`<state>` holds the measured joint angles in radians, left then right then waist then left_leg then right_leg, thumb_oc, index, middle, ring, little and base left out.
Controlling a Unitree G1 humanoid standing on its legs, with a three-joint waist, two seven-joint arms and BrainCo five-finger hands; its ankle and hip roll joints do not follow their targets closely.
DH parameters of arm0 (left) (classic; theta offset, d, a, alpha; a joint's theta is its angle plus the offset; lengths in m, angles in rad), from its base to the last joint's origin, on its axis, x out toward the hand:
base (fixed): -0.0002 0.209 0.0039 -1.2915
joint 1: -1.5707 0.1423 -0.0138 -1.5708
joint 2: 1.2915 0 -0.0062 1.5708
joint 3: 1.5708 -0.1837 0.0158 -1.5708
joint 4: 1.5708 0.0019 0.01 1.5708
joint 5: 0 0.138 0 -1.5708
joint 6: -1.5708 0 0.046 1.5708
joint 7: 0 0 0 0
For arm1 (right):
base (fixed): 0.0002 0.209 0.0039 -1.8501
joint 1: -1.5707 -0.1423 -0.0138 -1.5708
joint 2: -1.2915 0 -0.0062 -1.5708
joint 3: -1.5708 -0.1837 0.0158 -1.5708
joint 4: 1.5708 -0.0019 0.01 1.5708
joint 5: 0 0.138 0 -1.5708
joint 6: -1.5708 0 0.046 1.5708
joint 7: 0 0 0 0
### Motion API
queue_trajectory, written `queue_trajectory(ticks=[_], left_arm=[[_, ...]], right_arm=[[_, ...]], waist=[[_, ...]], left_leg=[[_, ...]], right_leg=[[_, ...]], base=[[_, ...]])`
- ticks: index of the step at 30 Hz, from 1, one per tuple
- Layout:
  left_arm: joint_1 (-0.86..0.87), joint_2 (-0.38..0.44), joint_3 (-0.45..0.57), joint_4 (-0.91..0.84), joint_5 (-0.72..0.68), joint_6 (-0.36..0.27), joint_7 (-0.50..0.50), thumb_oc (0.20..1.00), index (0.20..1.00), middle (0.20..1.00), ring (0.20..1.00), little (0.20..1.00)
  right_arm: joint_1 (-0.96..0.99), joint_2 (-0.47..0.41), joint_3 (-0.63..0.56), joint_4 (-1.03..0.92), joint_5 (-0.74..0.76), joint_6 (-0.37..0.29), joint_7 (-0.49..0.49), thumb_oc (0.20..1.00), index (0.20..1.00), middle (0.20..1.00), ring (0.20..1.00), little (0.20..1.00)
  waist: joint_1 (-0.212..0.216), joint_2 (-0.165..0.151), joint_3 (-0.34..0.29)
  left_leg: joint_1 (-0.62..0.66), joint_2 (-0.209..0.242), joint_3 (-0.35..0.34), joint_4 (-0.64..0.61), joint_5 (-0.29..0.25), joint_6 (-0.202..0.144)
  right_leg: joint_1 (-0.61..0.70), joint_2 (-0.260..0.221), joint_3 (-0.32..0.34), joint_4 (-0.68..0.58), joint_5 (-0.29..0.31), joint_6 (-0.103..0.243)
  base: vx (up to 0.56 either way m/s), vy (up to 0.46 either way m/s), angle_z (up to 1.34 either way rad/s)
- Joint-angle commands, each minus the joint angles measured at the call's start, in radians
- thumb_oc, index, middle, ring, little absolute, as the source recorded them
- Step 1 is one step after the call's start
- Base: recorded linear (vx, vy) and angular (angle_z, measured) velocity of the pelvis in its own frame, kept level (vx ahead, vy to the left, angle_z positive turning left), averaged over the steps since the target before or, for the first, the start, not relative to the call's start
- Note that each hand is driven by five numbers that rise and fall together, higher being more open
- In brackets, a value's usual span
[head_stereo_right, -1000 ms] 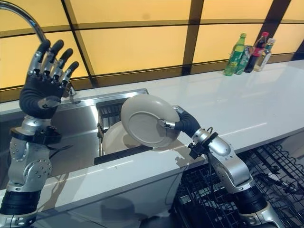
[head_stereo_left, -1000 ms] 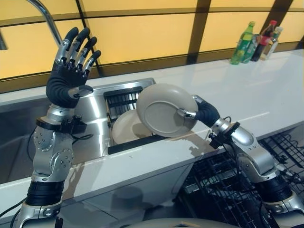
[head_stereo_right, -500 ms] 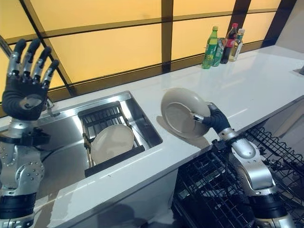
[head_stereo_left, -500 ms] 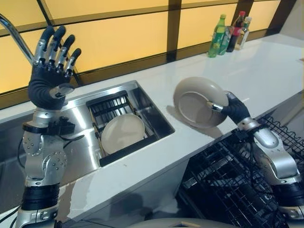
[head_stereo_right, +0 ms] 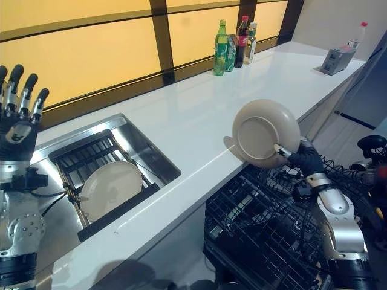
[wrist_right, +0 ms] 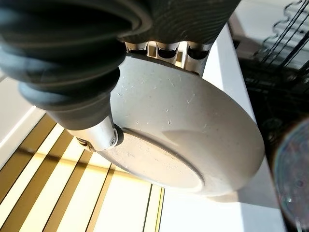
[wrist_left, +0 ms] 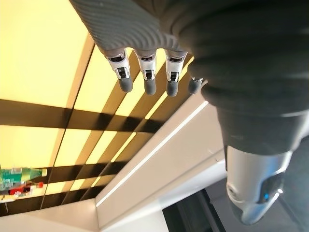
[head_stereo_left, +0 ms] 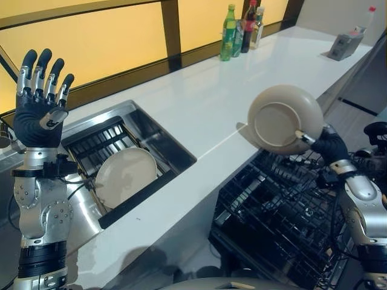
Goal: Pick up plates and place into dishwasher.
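The right hand is clamped on the rim of a beige plate, thumb across its underside and fingers behind it, as the right wrist view shows. The plate stands nearly on edge, its base ring facing the camera, held in the air just past the front edge of the counter and above the black wire rack of the open dishwasher. The forearm rises from the lower right with the wrist bent up toward the plate. This looks like the carry step: the plate is out of the sink and not yet racked. The next move likely calls for lowering it edge-first between the rack's tines, kept upright so it slots in rather than lying across the wires, and letting go only once it is seated. A second plate leans in the sink against a dark drying rack, at the counter's left end. The left hand is raised beside the sink, fingers straight and spread, holding nothing. Bottles stand at the counter's far edge.
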<state>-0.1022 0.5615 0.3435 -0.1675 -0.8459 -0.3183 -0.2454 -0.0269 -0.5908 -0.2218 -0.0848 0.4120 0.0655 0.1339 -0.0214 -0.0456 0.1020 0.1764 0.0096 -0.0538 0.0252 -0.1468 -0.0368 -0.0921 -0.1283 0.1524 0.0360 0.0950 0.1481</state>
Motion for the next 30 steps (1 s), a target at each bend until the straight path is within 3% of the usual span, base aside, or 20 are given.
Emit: queue_trajectory(ticks=[1, 6, 12, 21, 30], left_arm=[[-0.02, 0.062, 0.038, 0.014, 0.005, -0.044, -0.013, 1.0, 1.0, 1.0, 1.0, 1.0], [-0.046, 0.085, 0.014, 0.037, 0.009, -0.022, 0.013, 1.0, 1.0, 1.0, 1.0, 1.0], [-0.017, 0.089, 0.023, 0.036, 0.006, -0.025, 0.004, 1.0, 1.0, 1.0, 1.0, 1.0], [-0.03, 0.11, 0.028, 0.04, -0.004, -0.005, 0.001, 1.0, 1.0, 1.0, 1.0, 1.0], [-0.045, 0.109, 0.0, 0.047, 0.022, -0.008, 0.012, 1.0, 1.0, 1.0, 1.0, 1.0]], right_arm=[[0.029, -0.028, 0.002, 0.06, -0.069, -0.001, -0.034, 0.2, 0.2, 0.2, 0.2, 0.2], [0.032, -0.051, -0.014, 0.109, -0.098, 0.017, -0.082, 0.2, 0.2, 0.2, 0.2, 0.2], [0.098, -0.045, -0.071, 0.133, -0.106, 0.012, -0.128, 0.2, 0.2, 0.2, 0.2, 0.2], [0.157, -0.074, -0.063, 0.229, -0.161, 0.068, -0.056, 0.2, 0.2, 0.2, 0.2, 0.2], [0.174, -0.085, 0.052, 0.301, -0.219, 0.036, 0.16, 0.2, 0.2, 0.2, 0.2, 0.2]], waist=[[0.044, -0.019, -0.055], [0.039, 0.002, -0.042], [0.015, 0.021, -0.039], [-0.005, 0.044, -0.04], [-0.001, 0.045, -0.026]], left_leg=[[-0.206, -0.028, -0.159, 0.112, 0.035, -0.007], [-0.182, 0.048, -0.146, 0.057, 0.076, -0.057], [-0.179, 0.072, -0.126, 0.019, 0.113, -0.069], [-0.184, 0.079, -0.119, -0.012, 0.142, -0.084], [-0.17, 0.072, -0.125, -0.002, 0.134, -0.082]], right_leg=[[0.057, -0.037, -0.014, 0.127, -0.148, 0.018], [0.094, -0.006, -0.059, 0.11, -0.185, 0.004], [0.088, 0.032, -0.084, 0.123, -0.203, -0.022], [0.072, 0.046, -0.087, 0.135, -0.214, -0.027], [0.08, 0.043, -0.082, 0.159, -0.23, -0.022]], base=[[-0.07, -0.281, -0.06], [-0.02, -0.202, -0.04], [-0.04, -0.116, 0.08], [-0.03, -0.052, -0.05], [0.02, -0.007, -0.03]])
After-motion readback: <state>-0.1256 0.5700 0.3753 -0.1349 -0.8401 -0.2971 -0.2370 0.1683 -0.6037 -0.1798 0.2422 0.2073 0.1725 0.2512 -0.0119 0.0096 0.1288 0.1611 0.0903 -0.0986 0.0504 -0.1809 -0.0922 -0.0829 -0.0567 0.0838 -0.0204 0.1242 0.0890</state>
